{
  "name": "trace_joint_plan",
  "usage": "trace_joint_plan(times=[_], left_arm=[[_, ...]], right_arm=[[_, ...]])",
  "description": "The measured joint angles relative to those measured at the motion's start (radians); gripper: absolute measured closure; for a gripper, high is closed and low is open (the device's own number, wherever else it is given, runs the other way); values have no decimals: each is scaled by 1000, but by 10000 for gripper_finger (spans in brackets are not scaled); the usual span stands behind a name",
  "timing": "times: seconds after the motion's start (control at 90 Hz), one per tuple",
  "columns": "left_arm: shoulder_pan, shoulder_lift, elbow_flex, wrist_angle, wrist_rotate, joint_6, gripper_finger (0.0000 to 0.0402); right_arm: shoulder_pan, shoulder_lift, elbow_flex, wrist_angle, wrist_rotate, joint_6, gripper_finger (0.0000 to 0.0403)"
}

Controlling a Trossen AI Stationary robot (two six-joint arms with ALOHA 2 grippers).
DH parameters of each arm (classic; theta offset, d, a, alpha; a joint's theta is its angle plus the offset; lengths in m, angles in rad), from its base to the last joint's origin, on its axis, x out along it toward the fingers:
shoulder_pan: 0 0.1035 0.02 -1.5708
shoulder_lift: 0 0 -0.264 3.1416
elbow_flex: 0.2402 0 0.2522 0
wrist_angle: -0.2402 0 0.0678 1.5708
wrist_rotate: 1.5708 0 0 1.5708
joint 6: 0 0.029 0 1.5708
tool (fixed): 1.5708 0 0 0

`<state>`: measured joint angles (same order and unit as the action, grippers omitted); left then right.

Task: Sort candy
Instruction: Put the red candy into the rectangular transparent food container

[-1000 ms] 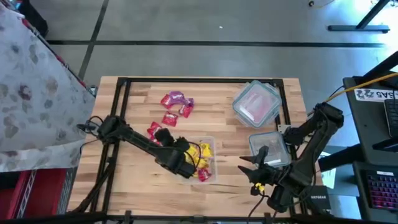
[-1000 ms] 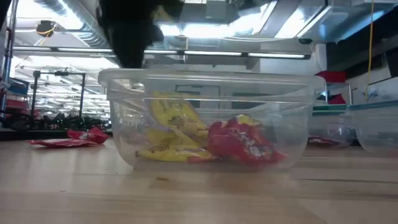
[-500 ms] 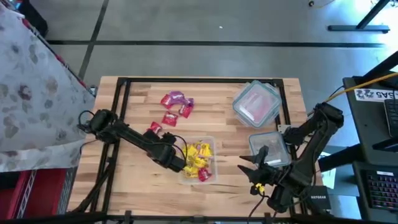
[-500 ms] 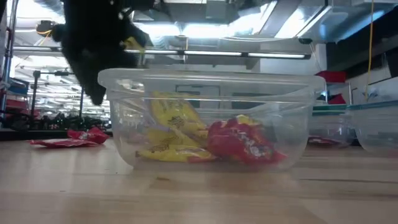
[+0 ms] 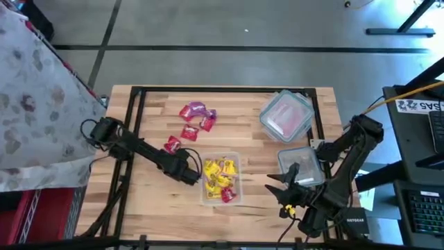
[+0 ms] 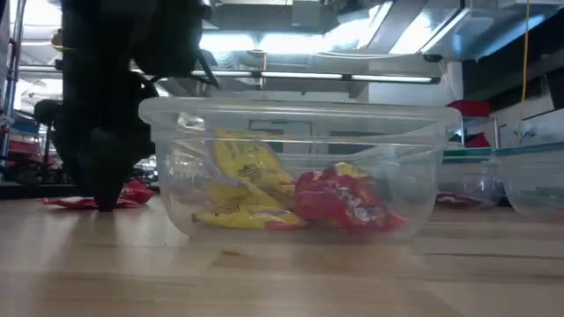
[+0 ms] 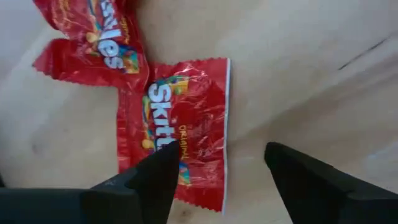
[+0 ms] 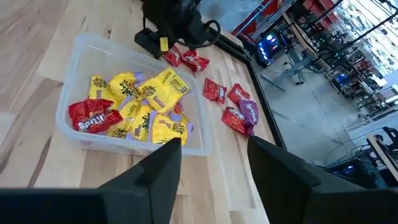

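— Two red packets (image 7: 180, 137) lie right under the left gripper (image 7: 214, 165); its fingers spread wide, holding nothing.

— Beyond it?

— Just beside sits the clear tub (image 5: 234, 158) of yellow and red candy (image 5: 218, 175); farther off, the right gripper (image 5: 277, 186) waits, parted.

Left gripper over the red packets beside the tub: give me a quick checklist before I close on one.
1. Left gripper open: ok, fingers spread.
2. Target between fingers: not ok, the red Skittles packet sits toward one finger, not centred.
3. Only one packet in the grasp: cannot tell, a second red packet touches or overlaps it.
4. Clear of the tub: ok, the gripper is beside it in the high view.
5. Right gripper out of the way: ok, parked at the table's near right.
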<state>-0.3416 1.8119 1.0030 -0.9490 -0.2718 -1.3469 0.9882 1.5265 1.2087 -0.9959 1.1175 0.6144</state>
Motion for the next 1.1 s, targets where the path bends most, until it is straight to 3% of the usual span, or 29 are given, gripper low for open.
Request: trace_joint_plan(times=[0.433,0.689,0.878,1.1], left_arm=[[3,5,3,18,11,31,390],[-52,7,206,-217,-11,23,401],[-109,6,428,-421,-111,-4,401],[-180,3,645,-303,-324,139,401]], right_arm=[[0,0,0,3,-3,-2,231],[0,0,0,0,-9,-15,231],[0,0,0,0,26,-18,231],[0,0,0,2,39,-18,231]])
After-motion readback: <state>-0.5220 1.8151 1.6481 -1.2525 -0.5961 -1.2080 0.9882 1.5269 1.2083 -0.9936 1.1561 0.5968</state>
